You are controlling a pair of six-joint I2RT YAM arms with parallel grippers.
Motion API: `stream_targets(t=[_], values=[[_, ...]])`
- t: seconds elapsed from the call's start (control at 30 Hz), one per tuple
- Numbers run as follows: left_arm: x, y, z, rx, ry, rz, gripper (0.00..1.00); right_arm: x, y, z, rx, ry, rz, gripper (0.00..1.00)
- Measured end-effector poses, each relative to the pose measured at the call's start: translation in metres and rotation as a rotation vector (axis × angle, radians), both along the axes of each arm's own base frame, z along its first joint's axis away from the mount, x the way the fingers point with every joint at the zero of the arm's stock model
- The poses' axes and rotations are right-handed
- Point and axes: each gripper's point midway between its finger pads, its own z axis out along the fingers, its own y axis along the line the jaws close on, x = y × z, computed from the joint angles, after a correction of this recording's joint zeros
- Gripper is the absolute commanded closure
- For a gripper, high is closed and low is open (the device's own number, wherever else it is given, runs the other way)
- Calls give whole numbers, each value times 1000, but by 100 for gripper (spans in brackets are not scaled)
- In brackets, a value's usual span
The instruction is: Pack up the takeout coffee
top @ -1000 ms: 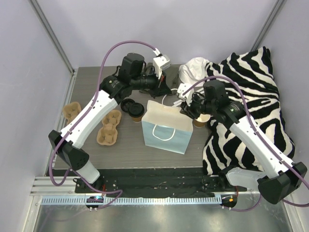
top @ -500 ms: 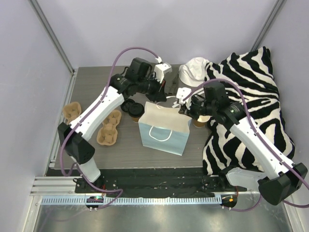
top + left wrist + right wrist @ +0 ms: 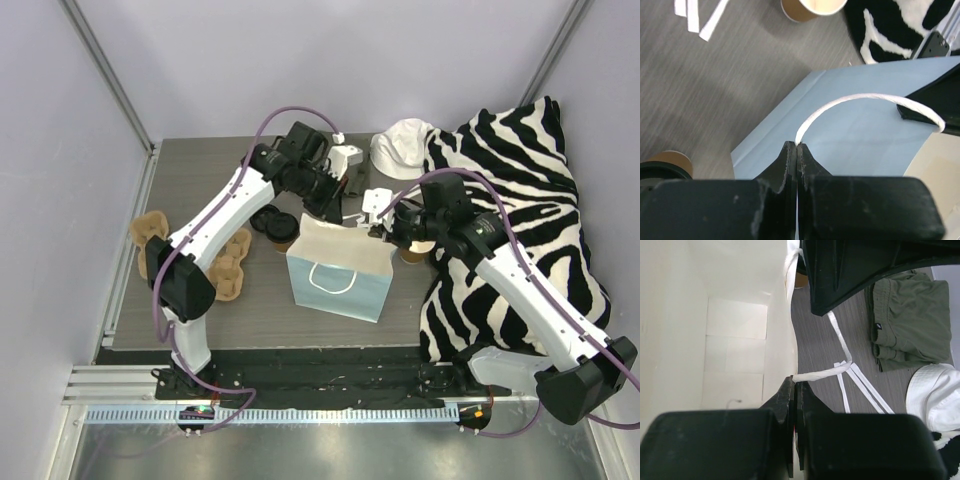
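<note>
The blue paper bag [image 3: 340, 280] stands upright mid-table, its white inside [image 3: 735, 340] facing my right wrist camera. My left gripper [image 3: 340, 212] [image 3: 797, 144] is shut on the bag's white cord handle [image 3: 855, 102] at the far rim. My right gripper [image 3: 376, 230] [image 3: 795, 380] is shut on the same handle [image 3: 820, 372] at the bag's right corner. The takeout coffee [image 3: 284, 230] [image 3: 667, 162], a tan cup with a black lid, stands on the table just left of the bag, touched by neither gripper.
A lidless tan cup [image 3: 413, 252] [image 3: 810, 7] stands right of the bag. Brown pulp carriers [image 3: 228, 265] [image 3: 150, 228] lie at the left. A zebra-print cloth [image 3: 520, 200] covers the right side. Behind the bag lie a folded olive garment [image 3: 905, 320], a white cap [image 3: 405, 145] and white strips [image 3: 695, 15].
My left arm came down, bringing its gripper with the handle to the bag's far rim. My right gripper shut on the handle. The bag shifted slightly left.
</note>
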Motion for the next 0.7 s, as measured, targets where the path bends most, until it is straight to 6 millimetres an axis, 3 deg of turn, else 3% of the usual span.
stream_targets(t=[0.03, 0.13, 0.17, 0.23, 0.27, 0.37, 0.47, 0.5, 0.57, 0.7], values=[[-3, 1, -2, 7, 12, -11, 100, 0, 0, 0, -1, -2, 3, 99], [-11, 5, -7, 25, 35, -49, 86, 0, 1, 0, -4, -6, 6, 99], [-14, 6, -7, 31, 44, -61, 73, 0, 1, 0, -4, -6, 7, 99], [-17, 8, -5, 37, 42, -77, 62, -1, 1, 0, -3, -5, 8, 99], [-17, 9, -2, 36, 35, -82, 50, -1, 1, 0, -1, -3, 9, 99], [-10, 9, 13, 15, -3, -72, 38, -1, 1, 0, 1, 2, 6, 96], [2, 14, 36, -30, -52, -26, 33, -3, 0, 1, 1, 17, -5, 64], [7, 17, 43, -44, -66, -8, 31, -3, 0, 1, 4, 27, -14, 38], [18, 29, 63, -81, -108, 42, 25, -3, -1, 5, 15, 38, -37, 21], [31, 54, 98, -142, -184, 135, 25, 2, -4, 26, 56, 45, -114, 13]])
